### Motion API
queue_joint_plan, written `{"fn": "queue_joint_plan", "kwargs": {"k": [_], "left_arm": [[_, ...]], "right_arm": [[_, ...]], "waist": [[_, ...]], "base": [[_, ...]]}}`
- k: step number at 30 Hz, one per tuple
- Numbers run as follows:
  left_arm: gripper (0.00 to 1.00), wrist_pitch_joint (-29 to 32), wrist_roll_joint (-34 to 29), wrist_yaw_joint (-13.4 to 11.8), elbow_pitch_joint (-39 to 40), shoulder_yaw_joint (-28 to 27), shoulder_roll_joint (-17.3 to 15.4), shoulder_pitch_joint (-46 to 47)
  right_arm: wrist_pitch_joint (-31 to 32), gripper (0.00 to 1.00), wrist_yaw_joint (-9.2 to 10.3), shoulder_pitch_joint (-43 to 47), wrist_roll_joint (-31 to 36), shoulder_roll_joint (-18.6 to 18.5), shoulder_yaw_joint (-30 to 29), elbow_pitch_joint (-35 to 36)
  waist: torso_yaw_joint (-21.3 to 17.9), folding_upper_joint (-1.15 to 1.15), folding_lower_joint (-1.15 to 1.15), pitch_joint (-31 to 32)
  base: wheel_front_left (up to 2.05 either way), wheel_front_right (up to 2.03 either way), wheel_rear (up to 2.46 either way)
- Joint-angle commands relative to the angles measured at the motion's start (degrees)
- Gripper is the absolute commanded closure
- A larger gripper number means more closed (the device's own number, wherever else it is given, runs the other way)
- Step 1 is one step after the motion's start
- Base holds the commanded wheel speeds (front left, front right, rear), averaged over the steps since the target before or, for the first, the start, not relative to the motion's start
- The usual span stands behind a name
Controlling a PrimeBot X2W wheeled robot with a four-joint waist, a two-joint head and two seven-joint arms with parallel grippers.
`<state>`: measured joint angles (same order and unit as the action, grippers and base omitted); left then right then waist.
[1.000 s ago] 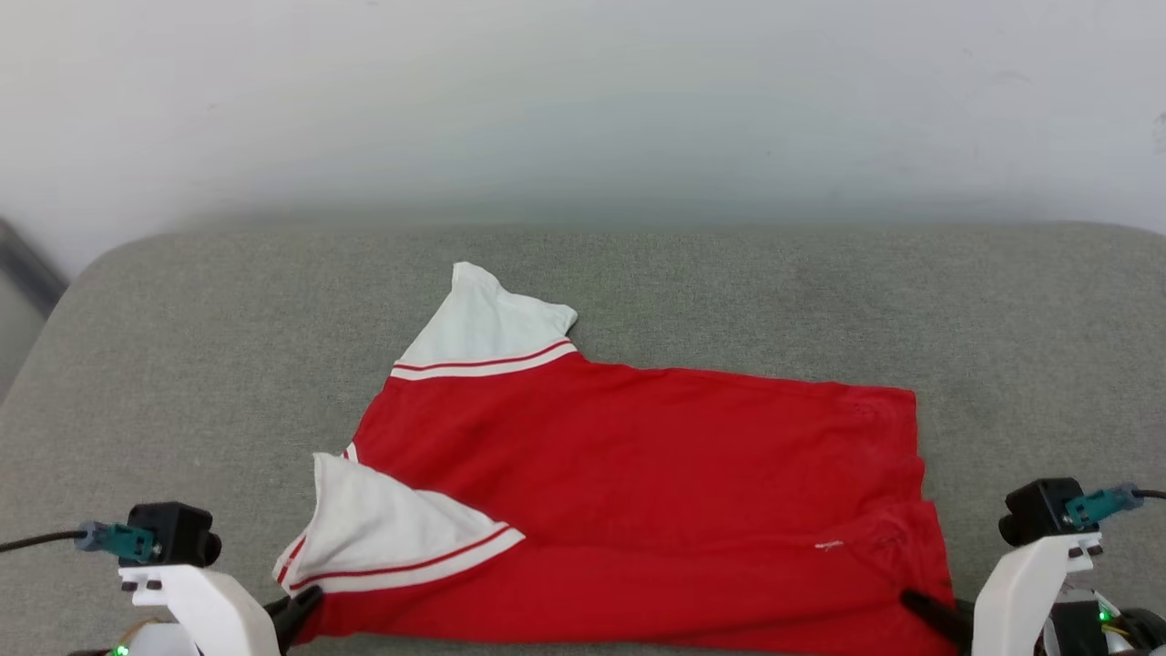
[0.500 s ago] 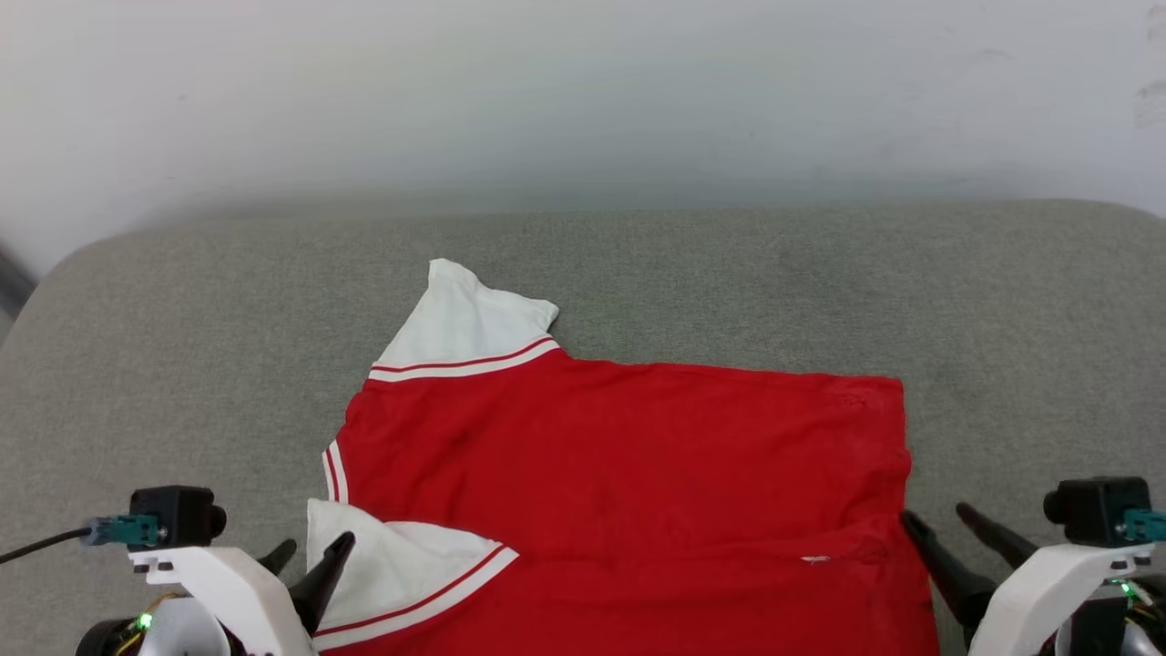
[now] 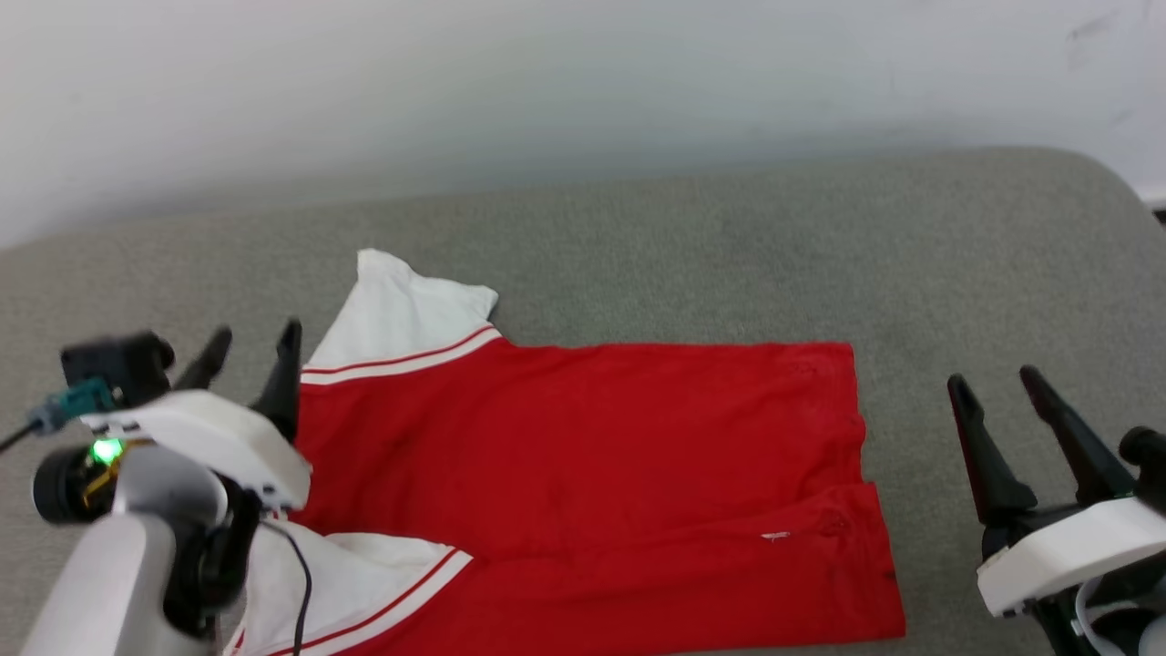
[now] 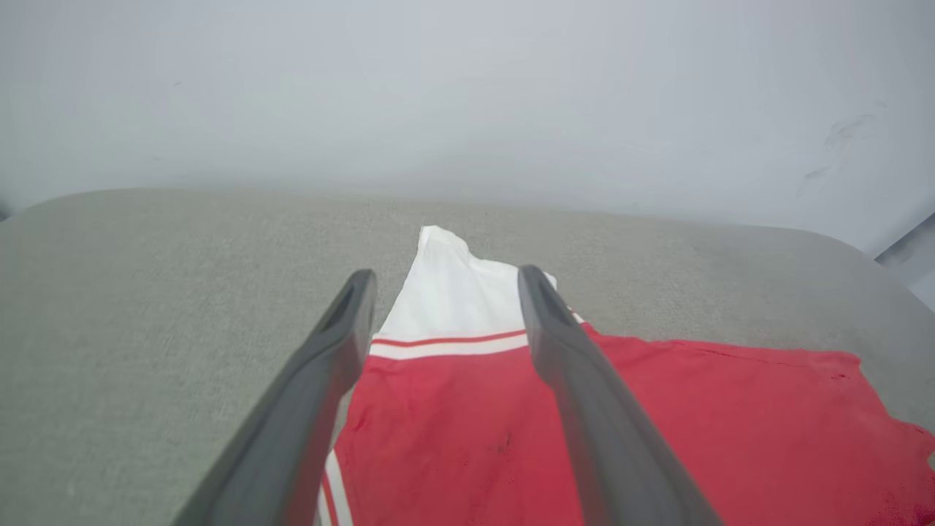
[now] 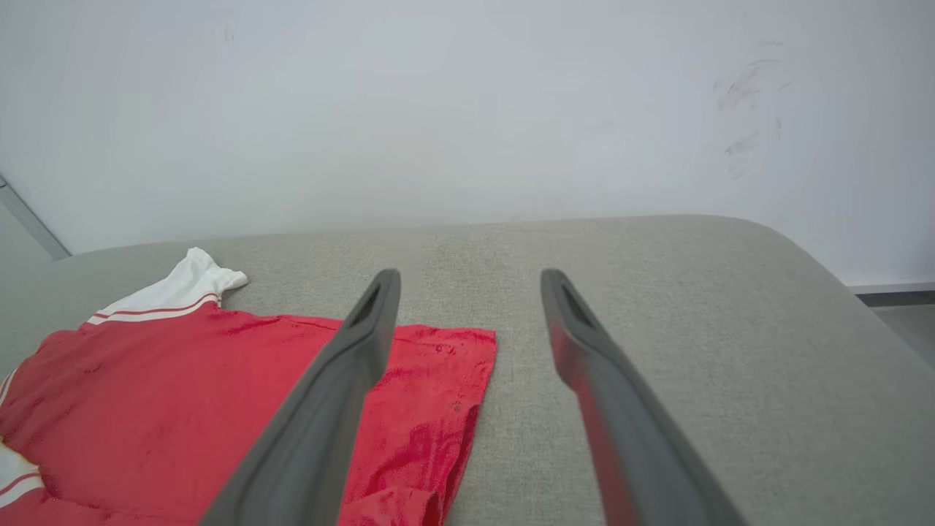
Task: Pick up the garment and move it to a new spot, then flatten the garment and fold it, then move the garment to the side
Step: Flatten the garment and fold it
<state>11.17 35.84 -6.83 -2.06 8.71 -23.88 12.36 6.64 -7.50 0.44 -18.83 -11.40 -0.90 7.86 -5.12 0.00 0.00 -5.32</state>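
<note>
The red garment (image 3: 583, 456) lies folded on the grey cushion, print hidden. One white, red-striped sleeve end (image 3: 401, 319) points to the far left; another (image 3: 355, 583) lies folded over the near left corner. My left gripper (image 3: 255, 351) hovers open above the garment's left edge; in the left wrist view its fingers (image 4: 562, 351) frame the far sleeve end (image 4: 453, 292) with nothing held. My right gripper (image 3: 997, 387) stands open and empty to the right of the garment's right edge (image 5: 453, 380).
The grey upholstered surface (image 3: 729, 246) runs wide with a rounded far right corner (image 3: 1093, 173) and a pale wall (image 3: 583, 82) behind it. Bare cushion lies beyond and to the right of the garment. A strip of floor and baseboard (image 5: 898, 307) shows at the right.
Both grippers let go of the garment's near corners, opened and rose; the left one moved far forward along the left edge. The camera shifted, so the scene slid left and slightly up.
</note>
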Motion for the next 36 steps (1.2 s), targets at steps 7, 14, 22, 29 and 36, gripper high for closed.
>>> {"fn": "queue_joint_plan", "kwargs": {"k": [7, 14, 22, 29, 36], "left_arm": [[0.0, -0.4, 0.3, 1.8, -8.1, -0.5, 0.2, 15.7], [0.0, 9.3, 2.3, 6.8, -16.7, 1.5, -3.7, 28.9], [0.0, 31.4, 5.7, 10.4, -23.2, 4.7, -11.1, 36.2], [0.0, 42.5, 6.8, 7.0, -23.2, 4.2, -16.4, 37.8], [0.71, 50.0, 8.8, 3.2, -25.4, 4.5, -16.5, 32.6]], "right_arm": [[-2.3, 0.0, 0.03, -6.2, 1.2, 2.3, 0.6, 3.0], [-3.4, 0.0, 0.03, -10.6, 0.8, 2.6, 2.7, 3.0], [-4.4, 0.0, 0.03, -12.9, -0.2, 3.0, 5.1, 1.4], [-5.4, 0.0, 0.03, -13.9, -1.8, 3.2, 6.7, -0.3], [-5.8, 0.0, 0.03, -14.9, -3.6, 2.8, 8.0, -2.6]], "waist": [[-4.4, 0.0, 0.0, -10.5], [-7.5, 0.0, 0.0, -17.0], [-11.3, 0.0, 0.0, -21.1], [-14.1, 0.0, 0.0, -24.8], [-15.8, 0.0, 0.0, -26.6]], "base": [[0.0, 0.0, 0.0], [0.0, 0.0, 0.0], [0.0, 0.0, 0.0], [0.0, 0.0, 0.0], [0.0, 0.0, 0.0]]}}
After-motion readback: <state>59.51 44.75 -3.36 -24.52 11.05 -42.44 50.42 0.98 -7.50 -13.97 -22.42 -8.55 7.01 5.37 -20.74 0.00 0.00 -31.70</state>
